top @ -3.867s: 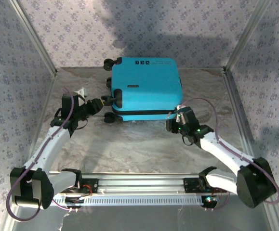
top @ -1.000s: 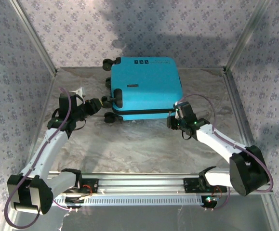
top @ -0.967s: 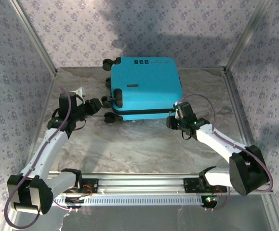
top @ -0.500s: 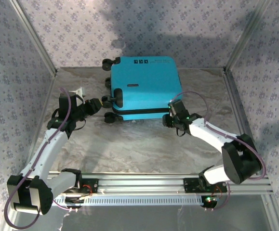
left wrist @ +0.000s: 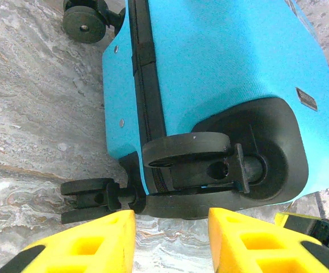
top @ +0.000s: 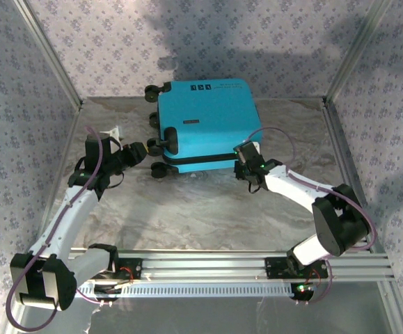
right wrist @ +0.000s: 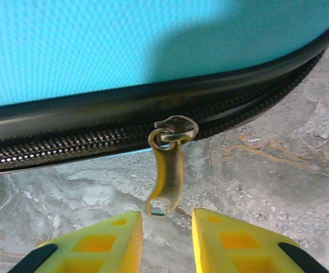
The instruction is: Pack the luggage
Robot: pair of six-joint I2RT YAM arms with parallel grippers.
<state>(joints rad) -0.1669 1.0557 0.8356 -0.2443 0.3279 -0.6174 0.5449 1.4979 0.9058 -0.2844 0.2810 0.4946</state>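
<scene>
Table (top: 187,209): marbled top, walled in by patterned panels; carries everything.
Luggage (top: 208,118): turquoise hard shell, lying flat at far centre of table, lid down on its base. Wheel end faces L, zip edge faces the arms.
Left gripper (left wrist: 171,227): at the wheel end. Yellow fingers apart, gap lined up w/ the near wheel bracket. Nothing clamped; can't tell if it touches the bracket.
Right gripper (right wrist: 167,227): low at the near edge of the case. Fingers apart, zip pull's free end hanging just above the gap, not pinched yet.
Wheels: 1 big black caster (left wrist: 187,153) just ahead of L fingers, 1 lower (left wrist: 87,193) on the table, 1 further off (left wrist: 83,23).
Zip track (right wrist: 67,145): black, runs along the shell seam, curves away at R. Can't tell which side of the slider is zipped.
Zip pull (right wrist: 167,185): small gold tab, dangling from slider, tip well above the table.
Step (judged): grab the pull, run the zip.
Risk 1: tab is thin and loose, so fingers may shut on air or nip only the tip, then slip.
Risk 2: case isn't held, so a tug may drag or spin it, not move the slider.
Risk 3: slider may jam at the corner curve if pulled off-line.
</scene>
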